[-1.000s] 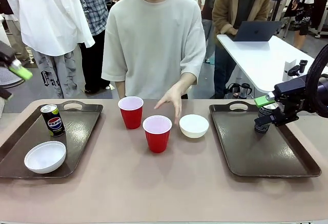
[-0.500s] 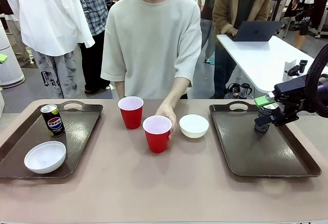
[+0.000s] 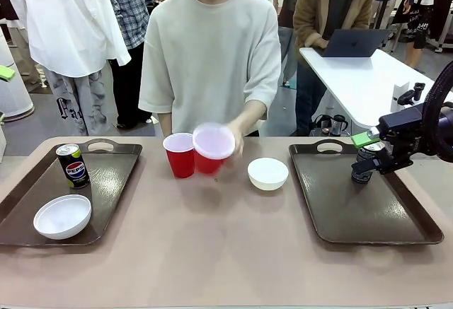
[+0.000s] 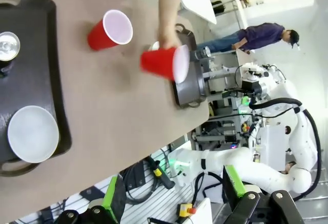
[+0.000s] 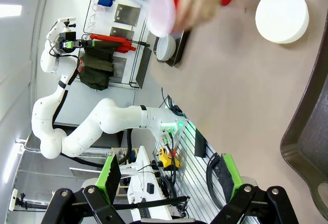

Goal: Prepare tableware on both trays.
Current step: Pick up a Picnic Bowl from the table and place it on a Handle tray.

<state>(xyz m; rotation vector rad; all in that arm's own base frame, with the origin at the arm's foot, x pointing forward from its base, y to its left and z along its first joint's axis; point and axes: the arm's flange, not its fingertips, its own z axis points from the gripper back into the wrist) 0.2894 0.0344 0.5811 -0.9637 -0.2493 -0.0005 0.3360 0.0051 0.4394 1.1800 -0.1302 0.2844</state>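
- Step in hand, as judged: the cups. One red plastic cup with a white inside (image 3: 211, 146) is held tilted, off the tan surface (image 3: 212, 252), by the person's hand (image 4: 167, 39). It is just beside the second red plastic cup (image 3: 180, 155), which stands upright.
- The left dark brown rectangular plastic tray (image 3: 113, 175) is loaded with a dark slim Pepsi can (image 3: 72, 165) at its far corner and a shallow round white bowl (image 3: 62, 216) at its near edge. No cup is noted on it.
- On the right dark brown tray (image 3: 368, 210) a second dark slim can (image 3: 358, 173) is seen. The second white bowl (image 3: 267, 173) lies on the surface between the cups and this tray, outside it.
- Left hand (image 4: 171, 197): fingers spread apart, nothing between them. It is raised off to the left, well apart from the lifted cup.
- Right hand (image 5: 169, 178): fingers apart, empty, held over the right tray close to its can. Contact cannot be told. The lifted cup is well apart from it, toward the middle.
- Next move, as judged: a cup is to be taken and set upright on a tray. A square approach to the cup wall and a light squeeze are called for, since thin plastic is likely to buckle.
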